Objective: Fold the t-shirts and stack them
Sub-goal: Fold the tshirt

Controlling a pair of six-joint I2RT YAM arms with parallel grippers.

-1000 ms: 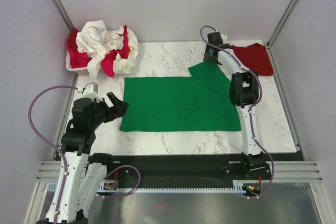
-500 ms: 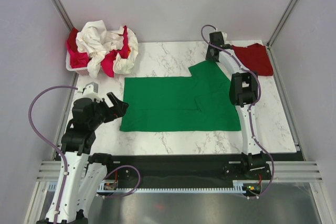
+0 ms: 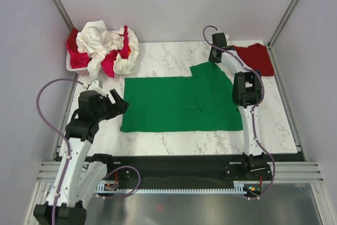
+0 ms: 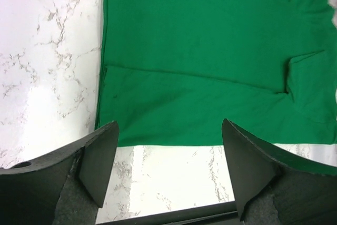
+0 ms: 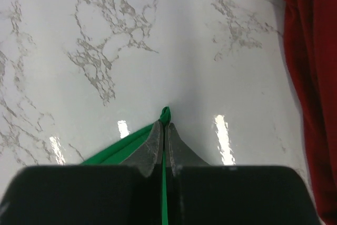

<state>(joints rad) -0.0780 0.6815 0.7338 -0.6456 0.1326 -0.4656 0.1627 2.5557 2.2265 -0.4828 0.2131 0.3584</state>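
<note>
A bright green t-shirt [image 3: 179, 104] lies flat and partly folded in the middle of the marble table. My right gripper [image 3: 212, 59] is at its far right corner, shut on the green cloth; the pinched edge [image 5: 166, 114] pokes out between the closed fingertips. A dark red t-shirt [image 3: 256, 58] lies at the far right, seen at the right edge of the right wrist view [image 5: 310, 77]. Cream-white and pinkish red shirts [image 3: 105, 48] are heaped at the far left. My left gripper [image 3: 117, 102] hovers open beside the green shirt's left edge [image 4: 105, 104], holding nothing.
A white plastic basket [image 3: 72, 66] under the shirt heap stands at the far left corner. Grey walls enclose the table on three sides. Bare marble [image 3: 174, 143] runs between the green shirt and the near edge.
My right gripper closed on the green shirt's far right corner. The left arm shifted slightly toward the shirt's left edge, its jaws narrowing a little.
</note>
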